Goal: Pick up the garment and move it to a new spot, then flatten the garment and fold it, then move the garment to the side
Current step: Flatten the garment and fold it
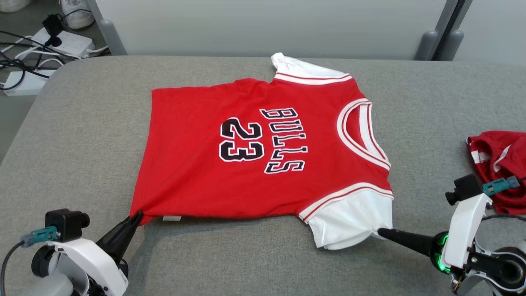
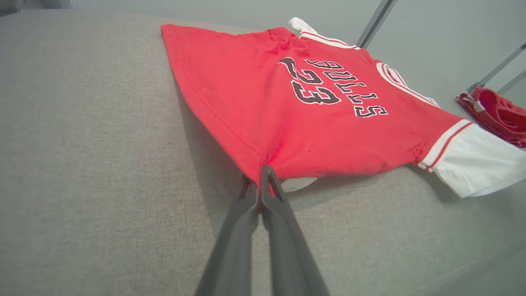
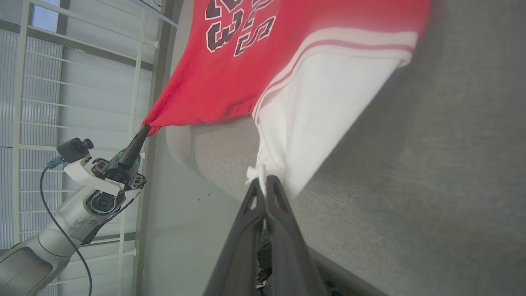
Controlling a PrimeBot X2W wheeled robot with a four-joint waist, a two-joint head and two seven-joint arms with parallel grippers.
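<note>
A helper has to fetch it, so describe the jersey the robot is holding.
On the grey padded table, look to the middle. The red jersey lies spread there, with white sleeves and BULLS 23 lettering, the left gripper pinching its hem corner, the right gripper a sleeve. The other red garment, at the right edge, is crumpled and unheld.

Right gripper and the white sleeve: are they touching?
Touching. The right wrist view shows the right gripper pinching the bunched edge of the white sleeve.

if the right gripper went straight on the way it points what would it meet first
The white sleeve of the jersey: the right gripper is shut on its edge, so going on would likely just push that sleeve into the red body.
</note>
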